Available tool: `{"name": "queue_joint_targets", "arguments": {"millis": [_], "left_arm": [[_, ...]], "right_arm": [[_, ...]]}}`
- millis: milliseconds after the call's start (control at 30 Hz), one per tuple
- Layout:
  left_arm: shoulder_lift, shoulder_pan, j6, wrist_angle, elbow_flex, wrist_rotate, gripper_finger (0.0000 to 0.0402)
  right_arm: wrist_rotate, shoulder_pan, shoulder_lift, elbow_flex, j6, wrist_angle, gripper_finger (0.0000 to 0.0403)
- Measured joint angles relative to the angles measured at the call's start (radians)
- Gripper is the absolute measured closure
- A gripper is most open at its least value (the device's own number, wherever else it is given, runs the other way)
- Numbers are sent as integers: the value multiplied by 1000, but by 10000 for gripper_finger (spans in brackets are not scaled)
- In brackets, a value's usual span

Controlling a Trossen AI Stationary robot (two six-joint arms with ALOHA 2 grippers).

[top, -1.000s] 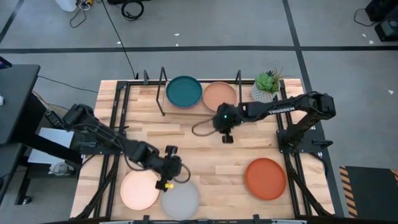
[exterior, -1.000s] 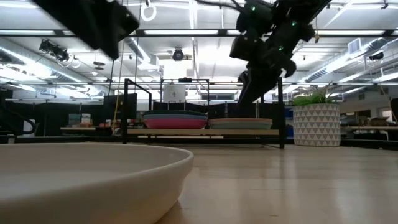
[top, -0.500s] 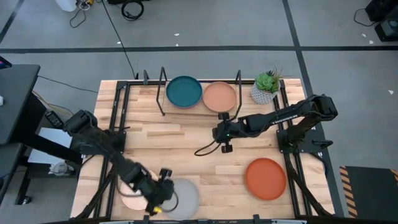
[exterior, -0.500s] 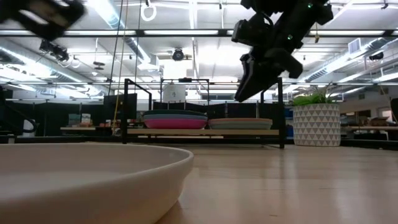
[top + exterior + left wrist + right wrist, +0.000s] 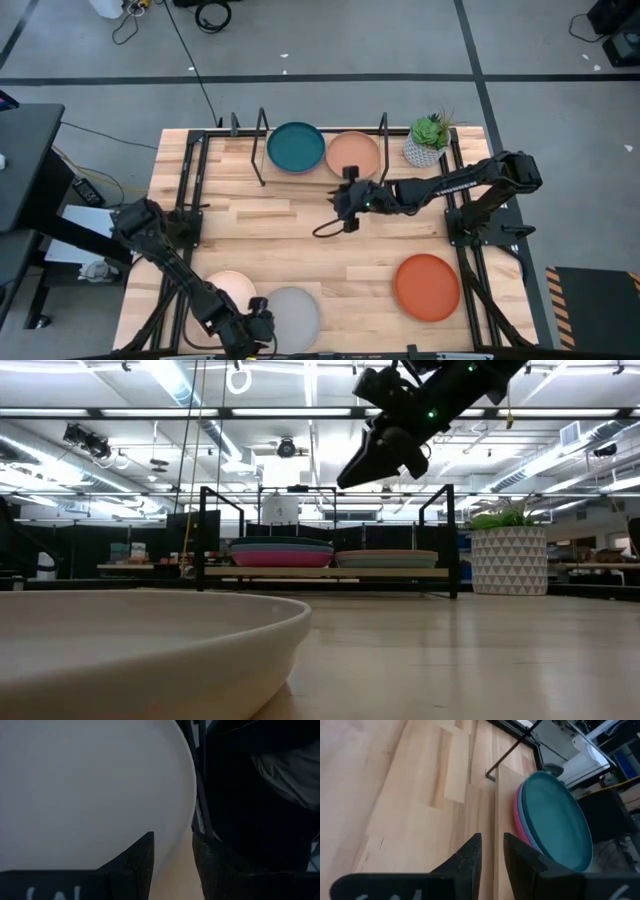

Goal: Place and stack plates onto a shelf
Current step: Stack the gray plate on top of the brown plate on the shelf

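The shelf (image 5: 262, 160) stands at the table's far edge. It bears a stack topped by a dark teal plate (image 5: 296, 147) and a stack topped by a peach plate (image 5: 353, 155). The cream plate (image 5: 222, 288), the grey plate (image 5: 297, 320) and the orange-red plate (image 5: 427, 287) lie flat near the near edge. My left gripper (image 5: 254, 326) is open and low at the grey plate's near-left rim. My right gripper (image 5: 342, 197) hovers empty in front of the shelf, pointing left, with a narrow gap between its fingers. It sits above shelf height in the low view (image 5: 352, 474). My left gripper (image 5: 172, 857) comes slanting down from the table's left. One finger (image 5: 142, 852) stands over the grey plate's inside and the other (image 5: 207, 857) outside its rim (image 5: 187, 827). Whether either finger touches the plate, I cannot tell. The plate lies flat on the table.
A potted green plant (image 5: 428, 140) stands right of the shelf. Black frame rails (image 5: 185, 250) run along the table's left and right sides. Bare wood lies between the shelf and the near plates. The teal stack (image 5: 555, 820) shows beside the shelf's post in the right wrist view.
My left gripper has travelled toward the near edge and down, from above the gap between the cream and grey plates to the grey plate's rim. My right gripper drew back from the shelf, then shifted left, rose and tipped more level, pointing left.
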Motion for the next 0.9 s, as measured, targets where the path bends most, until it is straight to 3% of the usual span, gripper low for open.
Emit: {"name": "queue_joint_targets", "arguments": {"millis": [267,433,900], "left_arm": [[31,-35,-59,-3,0,-51,260],[31,-37,17,-34,0,-114,260],[30,-10,253,-168,0,-186,260]], "right_arm": [[-42,-62,0,0,0,8,316],[-103,-84,0,0,19,8,316],[-122,-84,0,0,57,-3,316]]}}
